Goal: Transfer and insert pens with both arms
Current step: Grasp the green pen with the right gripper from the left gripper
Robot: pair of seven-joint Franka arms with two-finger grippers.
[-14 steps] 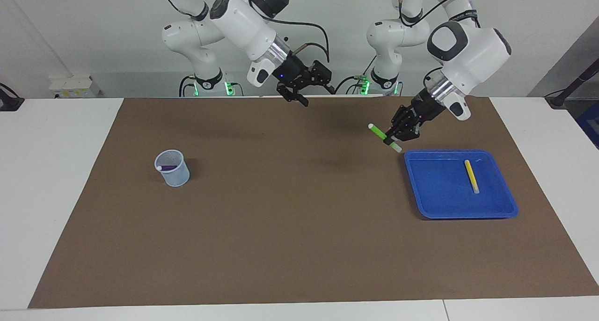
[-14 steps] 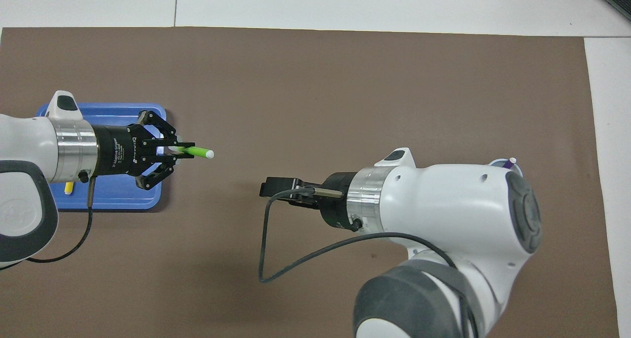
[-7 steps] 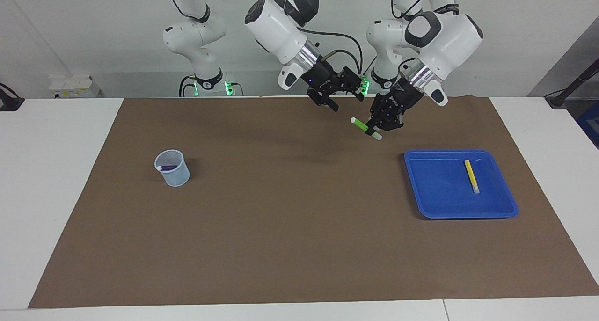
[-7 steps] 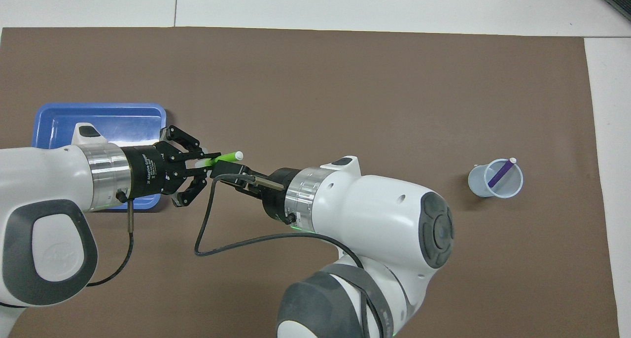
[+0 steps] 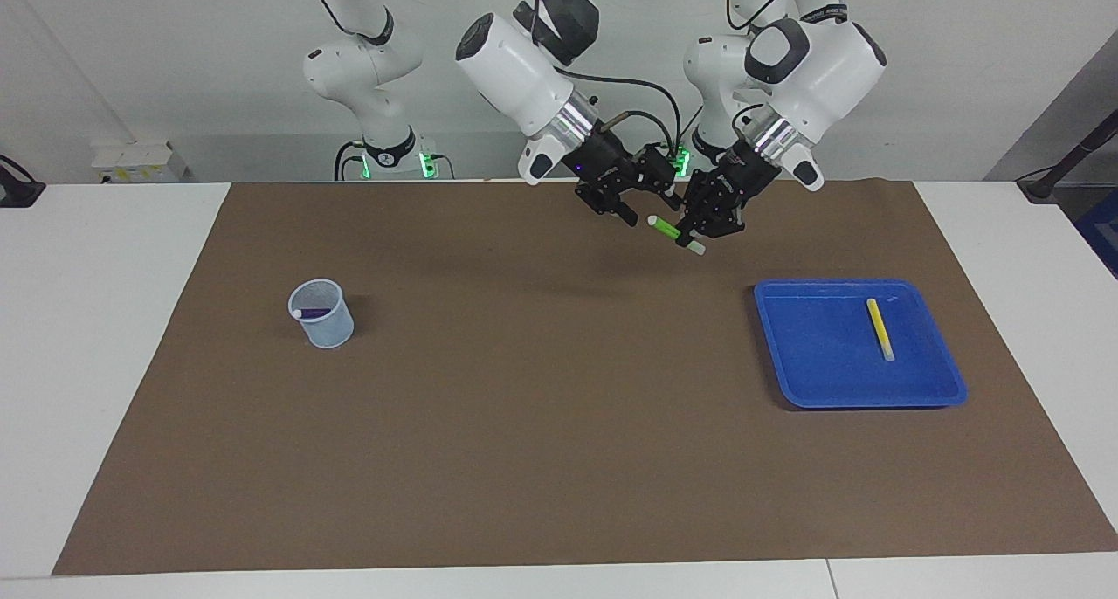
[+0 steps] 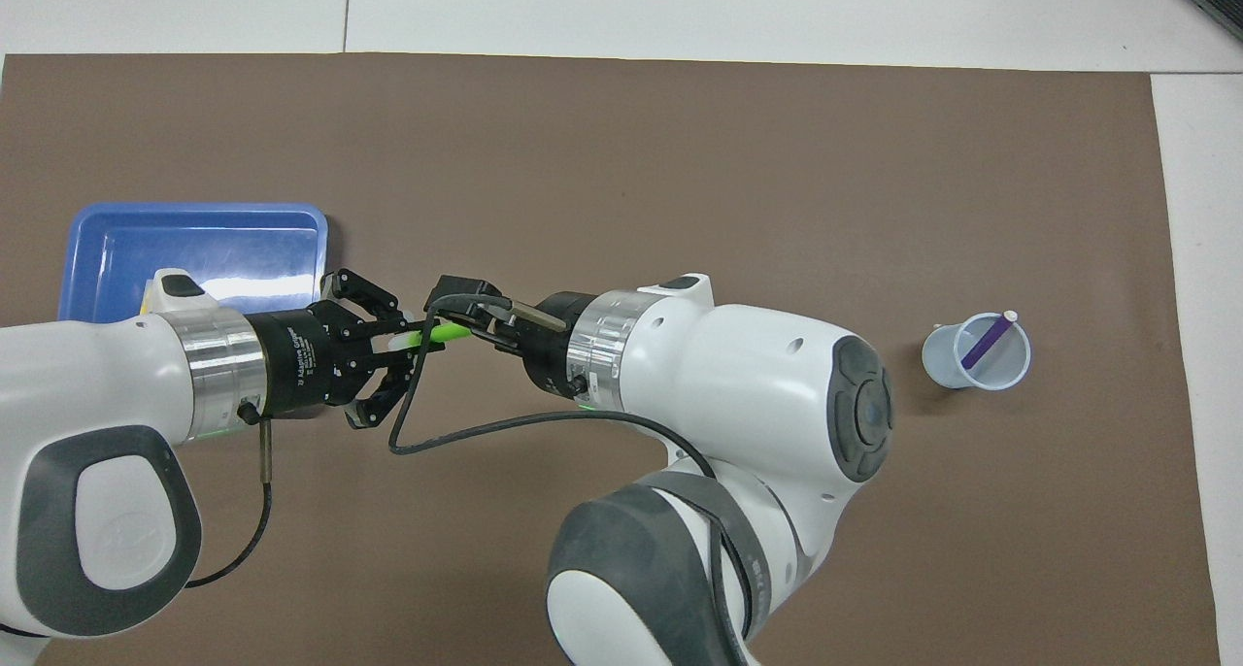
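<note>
My left gripper [image 5: 692, 232] is shut on the green pen [image 5: 668, 229] and holds it tilted in the air above the brown mat, between the two arm bases. In the overhead view the left gripper [image 6: 410, 338] shows the pen [image 6: 443, 333] sticking out toward my right gripper [image 6: 471, 312]. The right gripper [image 5: 646, 208] is open, with its fingers about the pen's free pale end. The yellow pen [image 5: 880, 328] lies in the blue tray [image 5: 812, 354]. The purple pen [image 5: 313, 313] stands slanted in the pale cup [image 5: 330, 330], which also shows in the overhead view [image 6: 947, 367].
The blue tray [image 6: 194, 244] sits toward the left arm's end of the mat, partly covered by the left arm in the overhead view. The cup stands toward the right arm's end. A white table border surrounds the mat.
Both grippers have come together over the mat. The left one carried the green pen away from the tray, and the right one swung in until its fingers reached the pen's free end.
</note>
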